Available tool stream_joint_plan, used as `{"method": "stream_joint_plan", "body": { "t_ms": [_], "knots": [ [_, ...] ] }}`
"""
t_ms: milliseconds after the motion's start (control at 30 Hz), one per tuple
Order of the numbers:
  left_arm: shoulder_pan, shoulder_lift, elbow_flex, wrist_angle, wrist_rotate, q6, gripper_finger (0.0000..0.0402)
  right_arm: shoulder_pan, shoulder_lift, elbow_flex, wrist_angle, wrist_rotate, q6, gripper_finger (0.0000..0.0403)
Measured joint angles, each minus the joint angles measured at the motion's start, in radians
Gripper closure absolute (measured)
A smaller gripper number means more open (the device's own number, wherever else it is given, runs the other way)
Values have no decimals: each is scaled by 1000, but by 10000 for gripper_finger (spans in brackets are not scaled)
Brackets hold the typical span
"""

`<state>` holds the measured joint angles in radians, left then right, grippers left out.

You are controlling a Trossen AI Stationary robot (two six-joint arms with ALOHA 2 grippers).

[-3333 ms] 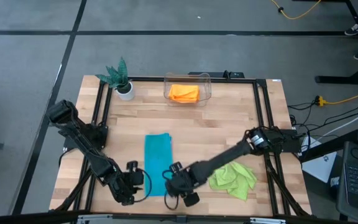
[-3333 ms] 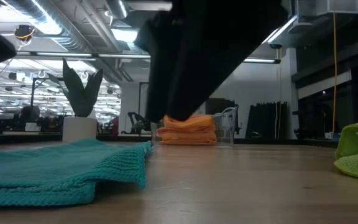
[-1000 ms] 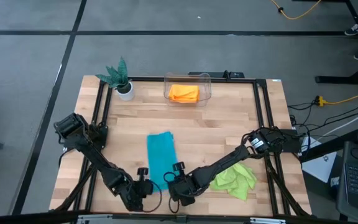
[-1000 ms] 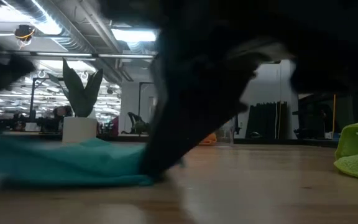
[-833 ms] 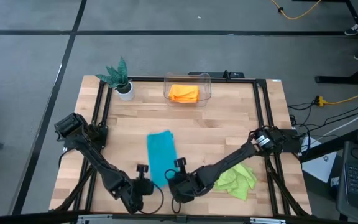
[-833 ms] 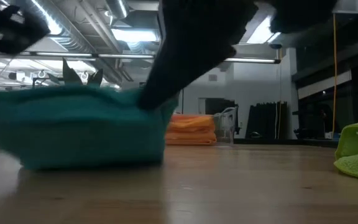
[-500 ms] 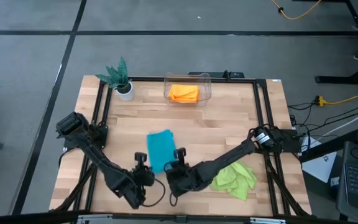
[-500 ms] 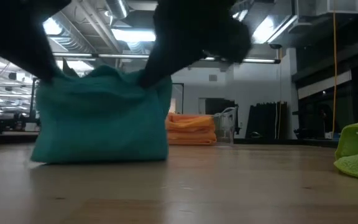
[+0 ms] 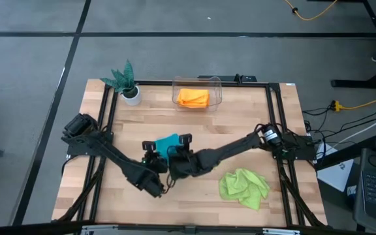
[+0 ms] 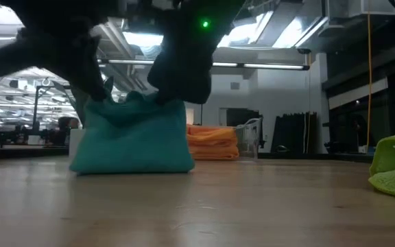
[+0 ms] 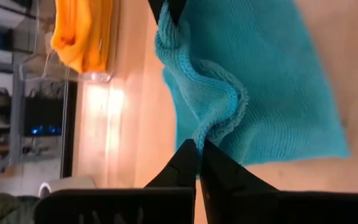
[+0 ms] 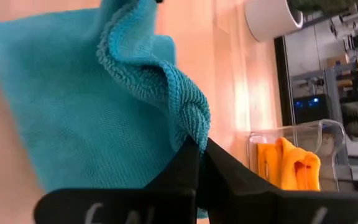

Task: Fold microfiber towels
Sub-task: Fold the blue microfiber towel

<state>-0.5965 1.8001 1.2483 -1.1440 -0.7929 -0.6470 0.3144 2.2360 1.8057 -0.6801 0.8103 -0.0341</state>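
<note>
We look down on the wooden desk (image 9: 240,124) and find both arms meeting near its centre. The left pincer (image 9: 150,151) and the right pincer (image 9: 184,144) sit side by side, each clamped together on a corner of the teal towel (image 9: 168,145). In the left wrist view the two dark fingertips (image 11: 193,163) pinch a bunched edge of the teal cloth, and the right wrist view shows its own tips (image 12: 196,153) closed on a ruffled corner in the same way.

From the low view the teal towel (image 10: 132,139) hangs as a doubled sheet from both pincers, its lower fold resting on the desk, its upper edge gathered under the dark arms. In the high view only a small patch of it shows between the two pincers, just toward nine o'clock of the desk's centre.

The two orange towels (image 9: 192,97) lie stacked in a clear bin (image 9: 215,83) at twelve o'clock, against the far edge of the desk. In the low view they show as a folded orange pile (image 10: 212,143) behind the teal towel and just to its right.

The lime green towel (image 9: 244,187) lies crumpled at about five o'clock, well apart from both pincers.

A green plant in a white pot (image 9: 130,95) stands at the eleven o'clock corner.
</note>
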Motion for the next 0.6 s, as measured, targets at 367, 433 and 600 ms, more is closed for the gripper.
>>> {"method": "stream_joint_plan", "body": {
  "t_ms": [367,433,600],
  "knots": [
    [96,-1,-97,6,-5,1,376,-116,3,0,1,-173,72,363],
    [113,-1,-112,6,-24,-4,364,-135,3,0,1,-177,87,345],
    [158,-1,-128,10,-62,-22,329,-172,3,2,6,-177,113,300]
  ]
}}
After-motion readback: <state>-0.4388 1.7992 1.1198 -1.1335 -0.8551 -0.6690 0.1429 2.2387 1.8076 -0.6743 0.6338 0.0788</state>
